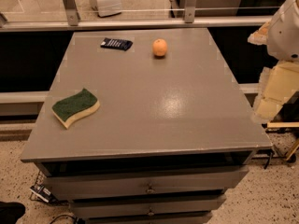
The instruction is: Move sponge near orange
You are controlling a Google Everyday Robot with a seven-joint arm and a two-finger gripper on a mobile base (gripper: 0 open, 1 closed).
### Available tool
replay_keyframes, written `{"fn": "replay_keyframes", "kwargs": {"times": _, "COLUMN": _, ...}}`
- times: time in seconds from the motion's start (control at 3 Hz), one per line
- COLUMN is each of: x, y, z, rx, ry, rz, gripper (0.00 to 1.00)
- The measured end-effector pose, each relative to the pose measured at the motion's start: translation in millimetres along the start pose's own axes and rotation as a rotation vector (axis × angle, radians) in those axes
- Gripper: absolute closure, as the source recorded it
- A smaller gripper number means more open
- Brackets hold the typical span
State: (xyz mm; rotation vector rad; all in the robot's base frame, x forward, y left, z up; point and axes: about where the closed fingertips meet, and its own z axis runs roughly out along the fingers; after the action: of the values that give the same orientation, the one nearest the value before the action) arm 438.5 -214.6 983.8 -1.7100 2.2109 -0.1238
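1. Grey worktop (187, 106), a soft glare on its surface; drawers (149, 188) stacked below its front edge.
2. Speckled floor (261, 202).
3. Metal rail (140, 23) and glass panels behind.
4. The end effector (275, 90) hangs beside the worktop's right edge.

Beyond the desk's (154, 106) right edge, the end effector (275, 90) is cut off by the view's border. Print on the dark packet (116, 44) near the far left corner cannot be read. The lower drawers (149, 212) are cropped.

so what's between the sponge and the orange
Nothing, in the camera view: bare table between sponge and orange. The dark-blue packet sits left of the orange, off that line. The gripper is past the table's right edge.
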Motion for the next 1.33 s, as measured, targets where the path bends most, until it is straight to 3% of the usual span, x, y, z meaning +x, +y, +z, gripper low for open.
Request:
{"fn": "replay_keyframes", "kwargs": {"times": 0.33, "x": 0.0, "y": 0.0, "z": 0.0, "rx": 0.0, "ry": 0.0, "rz": 0.0, "gripper": 0.0}}
{"fn": "replay_keyframes", "kwargs": {"times": 0.67, "x": -4.9, "y": -4.2, "z": 9.8, "rx": -0.004, "ry": -0.076, "rz": 0.009, "gripper": 0.0}}
{"fn": "replay_keyframes", "kwargs": {"times": 1.0, "x": -24.5, "y": -7.1, "z": 38.0, "rx": -0.023, "ry": -0.228, "rz": 0.015, "gripper": 0.0}}
{"fn": "replay_keyframes", "kwargs": {"times": 1.33, "x": -65.7, "y": -16.8, "z": 71.5, "rx": -0.041, "ry": -0.443, "rz": 0.02, "gripper": 0.0}}
